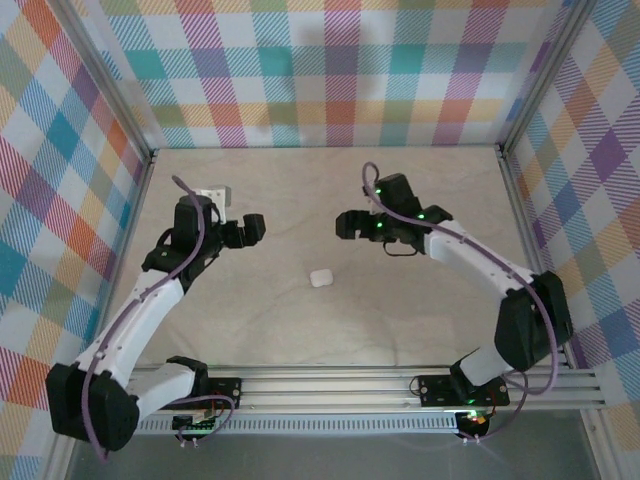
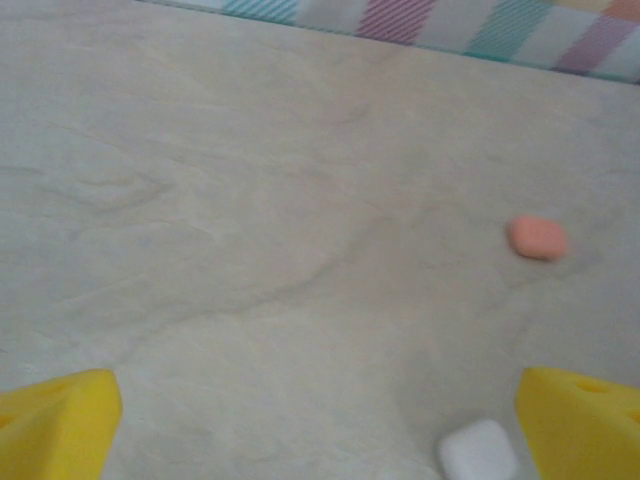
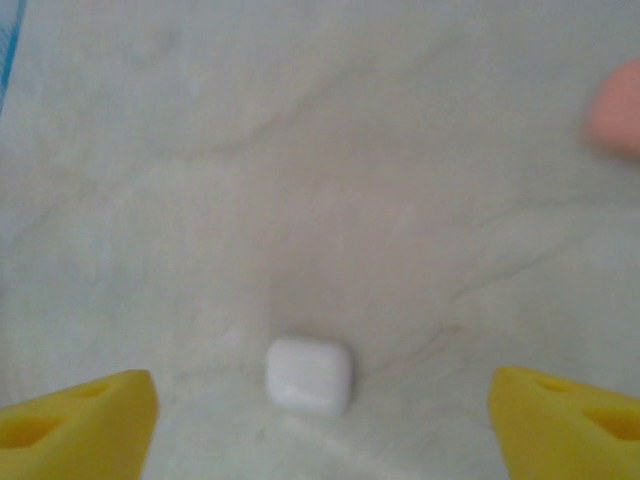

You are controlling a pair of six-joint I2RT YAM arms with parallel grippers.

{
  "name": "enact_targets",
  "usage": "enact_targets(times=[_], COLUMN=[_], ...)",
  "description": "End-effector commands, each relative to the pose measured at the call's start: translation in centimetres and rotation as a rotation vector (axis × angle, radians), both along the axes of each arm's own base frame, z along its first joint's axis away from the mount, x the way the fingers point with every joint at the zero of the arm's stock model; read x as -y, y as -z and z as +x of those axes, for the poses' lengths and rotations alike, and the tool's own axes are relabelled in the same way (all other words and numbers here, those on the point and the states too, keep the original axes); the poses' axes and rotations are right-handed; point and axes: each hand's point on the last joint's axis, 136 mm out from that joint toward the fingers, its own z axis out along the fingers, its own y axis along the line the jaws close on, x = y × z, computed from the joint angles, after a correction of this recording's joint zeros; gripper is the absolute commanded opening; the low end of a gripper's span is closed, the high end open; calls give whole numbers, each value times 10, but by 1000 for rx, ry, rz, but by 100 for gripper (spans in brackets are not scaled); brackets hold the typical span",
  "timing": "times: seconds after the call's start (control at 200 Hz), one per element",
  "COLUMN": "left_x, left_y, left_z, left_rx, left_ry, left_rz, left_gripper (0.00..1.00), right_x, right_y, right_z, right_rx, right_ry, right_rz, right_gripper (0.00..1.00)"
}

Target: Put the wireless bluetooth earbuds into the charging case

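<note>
White, smooth plastic forms the nearer charging case (image 3: 309,375). It is a small rounded-rectangle pebble with soft corners and a faint sheen, lying flat. Its lid seam is too blurred to make out. In the top view it rests on the beige, marble-patterned table (image 1: 440,190), between the two arms, closer to the arm bases than either gripper is, and well apart from both.

The second charging case (image 2: 537,238) is salmon-pink, with the same pebble outline and soft focus. In the left wrist view it lies on the table beyond the white case, farther up the frame, and the two do not touch. In the right wrist view it appears as a pink blur cut off by the upper right edge.

Left gripper (image 2: 320,430): the yellow fingertips (image 2: 60,425) sit at the lower corners of its view, spread wide and gripping nothing. The white case appears close to the lower-right fingertip.

Right gripper (image 3: 320,425): the jaws are spread wide and hold nothing. The white case lies on the table between the two fingertips, slightly left of centre, and touches neither.
</note>
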Motion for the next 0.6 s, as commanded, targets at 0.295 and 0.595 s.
enact_targets(times=[0.295,0.595], left_x=[-30,-42], left_y=[97,135], left_z=[58,59], left_rx=[-32,20], left_ry=[-36,-41], left_rz=[313,339], left_gripper=[100,100], right_x=[171,202], right_y=[14,36], right_z=[63,53], right_rx=[484,519], right_ry=[428,432], right_rz=[-419,-432], right_gripper=[100,100])
